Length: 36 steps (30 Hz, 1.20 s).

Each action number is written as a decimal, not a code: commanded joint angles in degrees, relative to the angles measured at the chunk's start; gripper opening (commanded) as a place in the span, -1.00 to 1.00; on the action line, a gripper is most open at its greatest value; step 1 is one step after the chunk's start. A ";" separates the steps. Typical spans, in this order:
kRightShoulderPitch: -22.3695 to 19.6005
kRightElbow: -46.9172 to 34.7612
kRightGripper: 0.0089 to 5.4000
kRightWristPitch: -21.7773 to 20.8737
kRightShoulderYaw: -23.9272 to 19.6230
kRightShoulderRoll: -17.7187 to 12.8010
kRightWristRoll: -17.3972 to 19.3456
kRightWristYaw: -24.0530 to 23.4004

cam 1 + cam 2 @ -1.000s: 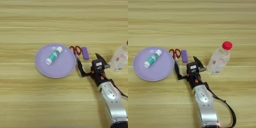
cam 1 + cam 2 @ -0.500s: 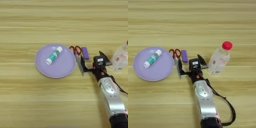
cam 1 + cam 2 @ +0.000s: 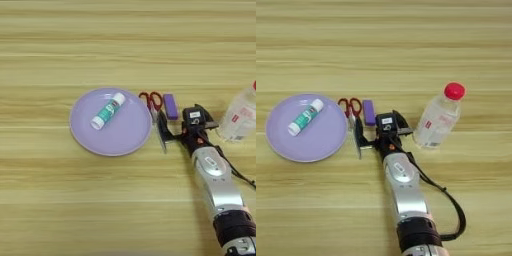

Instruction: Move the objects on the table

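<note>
Since the frame a second ago, your right gripper [image 3: 376, 131] has travelled up the table toward the far edge and a little leftward, closing in on the scissors and the block; nothing else on the table [image 3: 384, 45] has shifted. You now have its two black fingers spread apart and clamped on nothing. One finger [image 3: 359, 137] reaches out to the left, lying along the scissors' blades just off the plate's right rim, and the other sits on the bottle's side of the wrist. The silver forearm [image 3: 403, 187] runs back to the near edge, with a black cable looping out on its right.

You can see the round lilac plate [image 3: 127, 140] left of the table's middle, with the white-and-teal glue stick [image 3: 108, 110] lying slantwise on it, white end toward the near-left. The red-handled scissors [image 3: 151, 100] lie just beside the plate's right rim, handles toward the far edge and blades pointing at the near edge. The small purple rectangular block [image 3: 170, 106] lies just right of those handles, close above the gripper's body. The clear plastic bottle with red cap [image 3: 439, 118] stands upright toward the right edge, cap pointing up, near the gripper but apart from it.
</note>
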 commanded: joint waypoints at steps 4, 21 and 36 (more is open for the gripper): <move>-3.82 0.28 0.98 -0.67 -1.26 -0.47 1.40 -0.67; -3.53 1.44 0.40 5.01 -1.27 0.49 5.08 2.12; -3.55 2.78 -0.23 9.90 -1.55 0.71 7.10 3.87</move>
